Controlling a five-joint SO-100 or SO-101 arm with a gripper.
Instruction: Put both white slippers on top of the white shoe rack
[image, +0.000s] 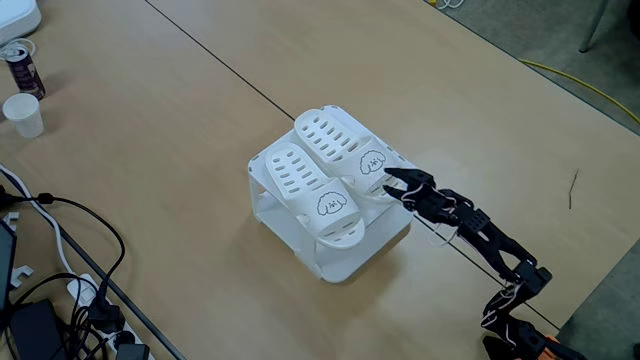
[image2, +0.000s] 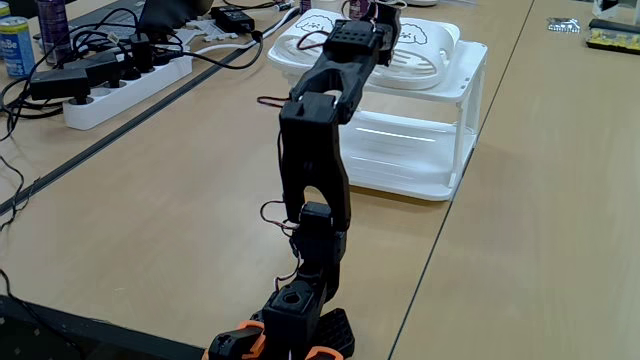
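Closest to me in a fixed view is the arm's orange-and-black base, and from it the arm reaches straight out over the table (image2: 520, 200) to the rack (image2: 455, 130). Both slippers lie side by side on the rack's top panel (image: 345, 262), long axes parallel, puppy-face toe straps toward the arm. My claw (image: 390, 182) sits at the toe of the right-hand slipper (image: 340, 143) as that view shows it; the other slipper (image: 305, 185) lies just to the left. Its jaws look slightly spread, though I cannot tell whether they touch the strap. Backing out along the slipper's axis looks cleanest.
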